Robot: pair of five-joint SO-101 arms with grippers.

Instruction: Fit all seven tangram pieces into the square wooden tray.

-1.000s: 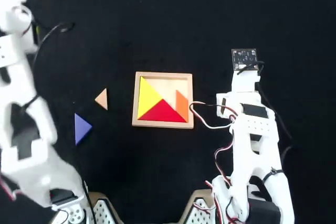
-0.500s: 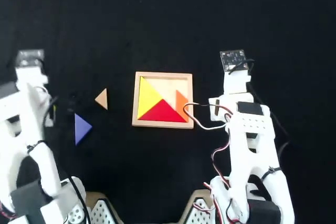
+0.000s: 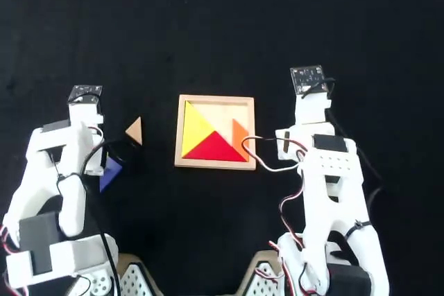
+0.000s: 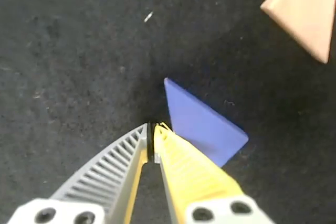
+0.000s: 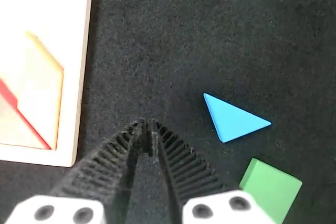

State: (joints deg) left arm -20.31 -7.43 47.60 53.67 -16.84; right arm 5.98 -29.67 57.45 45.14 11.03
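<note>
1. Left gripper (image 4: 152,128): fingers pressed together, nothing between them; tips low over the black surface (image 3: 208,39).
2. Dark blue triangle (image 4: 202,124): flat on the surface, just beside the left gripper's yellow finger; whether they touch cannot be told. In the high view the left arm partly covers it.
3. Peach triangle (image 4: 304,11): flat on the surface, near the dark blue triangle, between it and the tray.
4. Right gripper (image 5: 146,127): fingers closed on each other, holding nothing; tips above bare surface, near one corner of the tray.
5. Light blue triangle (image 5: 233,118): flat on the surface, near the right gripper, on the side away from the tray.
6. Green square (image 5: 270,188): flat on the surface, just beside the light blue triangle, not touching it.
7. Square wooden tray (image 3: 215,99): mid-surface, between the two arms.
8. Tray contents: yellow triangle (image 3: 195,129), red triangle (image 3: 218,149) and orange piece (image 3: 240,136), laid edge to edge; bare wood shows in the far part.
</note>
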